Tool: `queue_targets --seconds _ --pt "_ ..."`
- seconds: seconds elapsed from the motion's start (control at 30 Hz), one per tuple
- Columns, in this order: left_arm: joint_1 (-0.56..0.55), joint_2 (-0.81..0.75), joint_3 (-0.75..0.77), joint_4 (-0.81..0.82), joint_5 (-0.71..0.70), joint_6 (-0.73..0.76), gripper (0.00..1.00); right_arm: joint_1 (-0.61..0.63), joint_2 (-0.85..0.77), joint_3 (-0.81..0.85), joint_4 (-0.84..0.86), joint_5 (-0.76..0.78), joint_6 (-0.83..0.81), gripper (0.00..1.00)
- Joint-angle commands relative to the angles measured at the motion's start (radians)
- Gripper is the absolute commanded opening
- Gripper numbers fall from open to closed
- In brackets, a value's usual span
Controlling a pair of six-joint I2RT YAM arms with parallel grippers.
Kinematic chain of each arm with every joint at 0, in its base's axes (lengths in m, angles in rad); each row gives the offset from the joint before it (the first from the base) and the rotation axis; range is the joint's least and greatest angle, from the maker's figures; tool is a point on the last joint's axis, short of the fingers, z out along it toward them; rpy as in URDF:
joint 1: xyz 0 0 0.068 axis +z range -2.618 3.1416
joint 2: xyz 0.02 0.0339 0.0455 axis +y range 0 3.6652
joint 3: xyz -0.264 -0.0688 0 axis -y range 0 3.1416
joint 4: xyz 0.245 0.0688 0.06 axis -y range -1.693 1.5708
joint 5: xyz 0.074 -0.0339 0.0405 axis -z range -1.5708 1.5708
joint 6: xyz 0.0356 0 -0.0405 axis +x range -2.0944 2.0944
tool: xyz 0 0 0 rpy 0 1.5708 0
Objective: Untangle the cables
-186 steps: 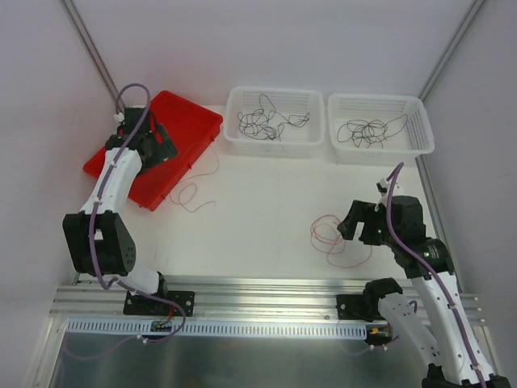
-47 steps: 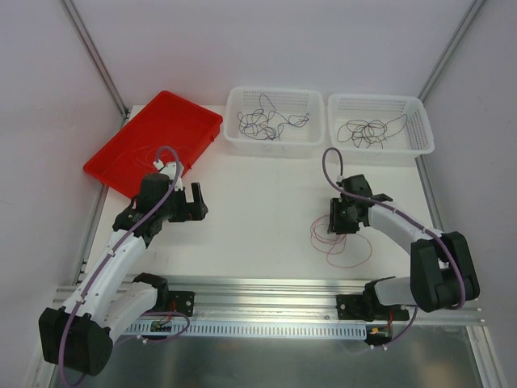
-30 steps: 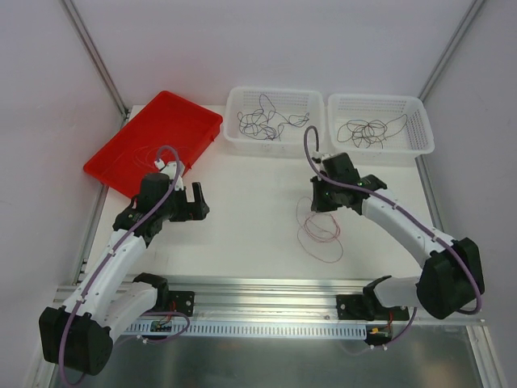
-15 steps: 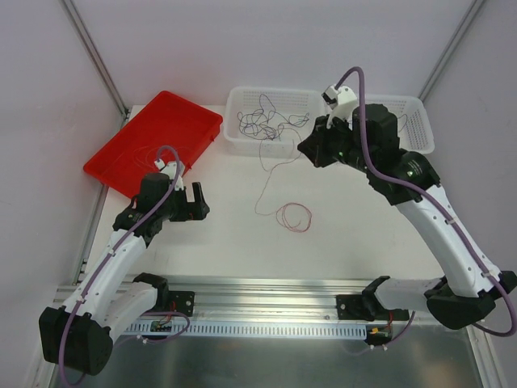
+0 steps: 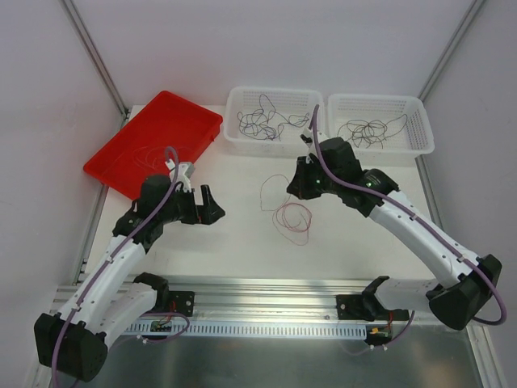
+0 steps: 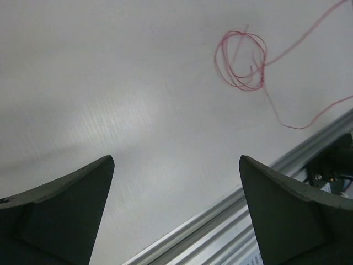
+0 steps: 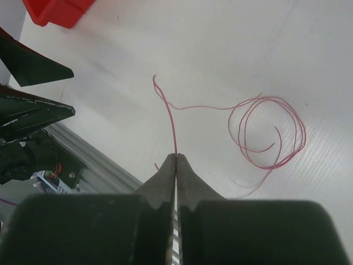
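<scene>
Right gripper [image 7: 176,157] pinching one red-pink cable [image 7: 172,126], coil just beyond its tips, left gripper [image 6: 174,165] spread wide, two white baskets [image 5: 273,149] [image 5: 380,153], one red tray [image 5: 174,113]

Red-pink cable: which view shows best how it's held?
Right wrist: the right tool is shut on the red-pink cable, coil in full view. Left wrist shows only the coil; top shows it small, grip unclear.

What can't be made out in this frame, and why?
1. Top view: the right gripper's exact grip on the cable; too small.
2. Top view: how many wires lie in the white baskets; too thin.
3. Left wrist view: the red-pink wire, trailing strands cut off by the right edge.
</scene>
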Motion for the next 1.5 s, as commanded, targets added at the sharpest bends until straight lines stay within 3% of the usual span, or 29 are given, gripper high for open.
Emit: queue_targets --seconds 0.0,0.33,0.67,0.83,0.93,0.97,1.03,1.07,1.2,1.23,1.27,1.37,1.47 --pt "-0.054 -0.028 0.011 0.070 0.097 -0.068 0.98 0.039 0.004 -0.011 0.079 -0.023 0.060 0.01" --pt "-0.206 -0.011 0.160 0.082 0.092 -0.078 0.93 0.116 0.072 0.003 0.107 -0.063 0.075 0.01" --pt "-0.410 0.156 0.238 0.087 -0.001 -0.004 0.86 0.135 0.077 0.015 0.173 -0.138 0.147 0.01" --pt "-0.455 0.225 0.259 0.092 -0.038 0.002 0.81 0.139 0.070 0.016 0.193 -0.164 0.159 0.01" --pt "-0.476 0.258 0.270 0.092 -0.057 0.008 0.69 0.141 0.066 0.010 0.193 -0.161 0.162 0.01" --pt "-0.479 0.270 0.272 0.092 -0.055 0.011 0.58 0.141 0.061 0.009 0.193 -0.158 0.161 0.01" --pt "-0.484 0.276 0.272 0.093 -0.057 0.010 0.44 0.139 0.061 0.006 0.187 -0.154 0.156 0.01" --pt "-0.485 0.275 0.273 0.092 -0.057 0.008 0.29 0.141 0.057 0.007 0.181 -0.151 0.153 0.01" --pt "-0.488 0.256 0.266 0.090 -0.066 0.005 0.01 0.139 0.050 -0.004 0.174 -0.131 0.144 0.01" --pt "-0.488 0.249 0.266 0.092 -0.069 0.005 0.00 0.139 0.049 -0.004 0.173 -0.128 0.142 0.01" --pt "-0.488 0.241 0.266 0.090 -0.073 0.007 0.00 0.141 0.047 -0.008 0.174 -0.128 0.142 0.02" --pt "-0.488 0.227 0.267 0.092 -0.081 0.007 0.00 0.141 0.038 -0.010 0.170 -0.120 0.136 0.18" --pt "-0.488 0.222 0.290 0.073 -0.101 0.005 0.00 0.139 0.009 0.009 0.119 -0.065 0.094 0.50"
